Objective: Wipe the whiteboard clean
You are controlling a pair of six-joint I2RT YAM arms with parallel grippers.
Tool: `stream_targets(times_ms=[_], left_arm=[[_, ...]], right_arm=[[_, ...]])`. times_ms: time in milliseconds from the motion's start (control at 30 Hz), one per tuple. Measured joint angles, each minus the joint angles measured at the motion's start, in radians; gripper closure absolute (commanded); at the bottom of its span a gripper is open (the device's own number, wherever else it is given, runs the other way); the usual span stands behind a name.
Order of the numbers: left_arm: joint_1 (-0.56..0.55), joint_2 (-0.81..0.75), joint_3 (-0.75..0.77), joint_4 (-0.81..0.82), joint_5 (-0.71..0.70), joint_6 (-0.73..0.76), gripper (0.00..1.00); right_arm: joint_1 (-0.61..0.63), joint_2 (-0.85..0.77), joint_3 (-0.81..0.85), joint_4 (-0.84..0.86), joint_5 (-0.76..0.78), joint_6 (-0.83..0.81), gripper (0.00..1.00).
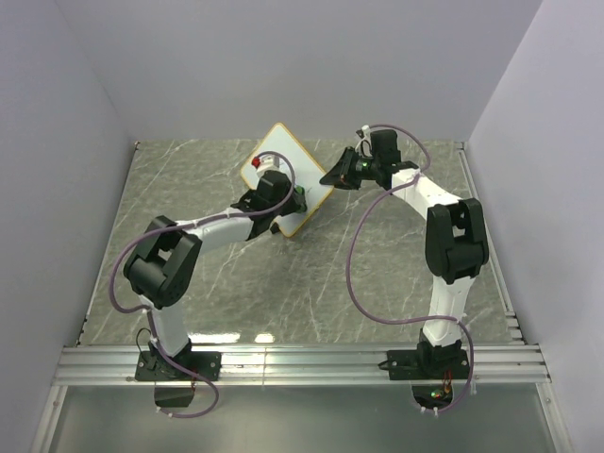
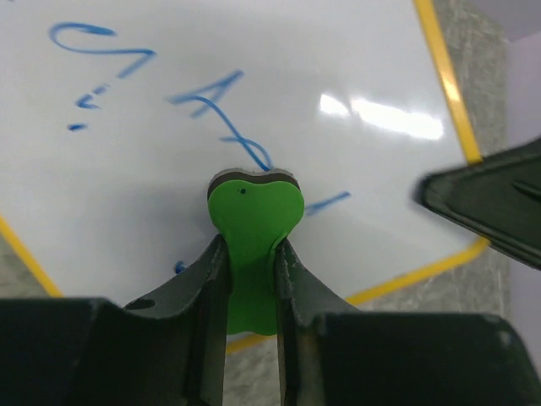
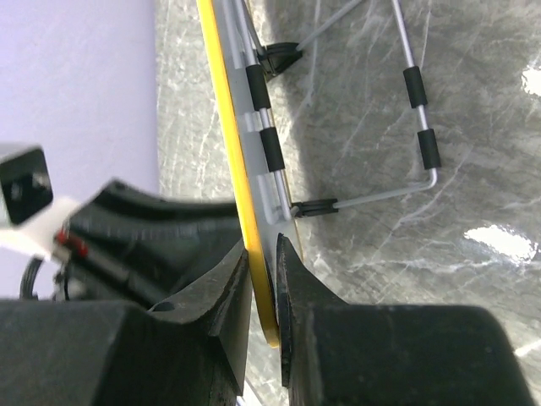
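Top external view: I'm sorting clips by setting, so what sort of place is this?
Probably a robot lab test cell: plain pale walls enclose a marble-patterned table, and two arms are bolted to an aluminium rail, working on a whiteboard.

The whiteboard [image 2: 363, 51] had a smooth, glossy white face that mirrored the lamps, and its yellow frame [image 3: 226, 127] looked like smooth plastic. The green eraser [image 2: 254, 211] was smooth, faintly shiny plastic over a dark felt-like layer. The left pincer [image 2: 252, 249] and right pincer [image 3: 260, 254] looked like matt black plastic. The wire stand [image 3: 420, 114] was bright metal with matt black sleeves. The bench [image 3: 473, 101] showed a grey, marble-patterned surface with a sheen.
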Motion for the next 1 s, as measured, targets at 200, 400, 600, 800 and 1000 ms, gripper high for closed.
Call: stream_targets(times_ms=[200, 400, 600, 800, 1000], left_arm=[[-0.032, -0.019, -0.023, 0.035, 0.001, -0.04, 1.0], [0.021, -0.042, -0.121, 0.138, 0.067, -0.094, 1.0], [0.111, -0.043, -0.209, 0.16, 0.117, -0.126, 1.0], [0.164, -0.026, -0.219, 0.146, 0.144, -0.126, 1.0], [0.154, -0.019, -0.159, 0.06, 0.142, -0.084, 1.0]], right_arm=[[0.0, 0.0, -0.016, 0.039, -0.003, 0.033, 1.0], [0.005, 0.0, -0.025, 0.055, -0.013, 0.05, 1.0], [0.008, 0.0, -0.032, 0.079, -0.013, 0.064, 1.0], [0.013, 0.0, -0.032, 0.083, -0.008, 0.068, 1.0], [0.013, -0.001, -0.032, 0.084, -0.005, 0.066, 1.0]])
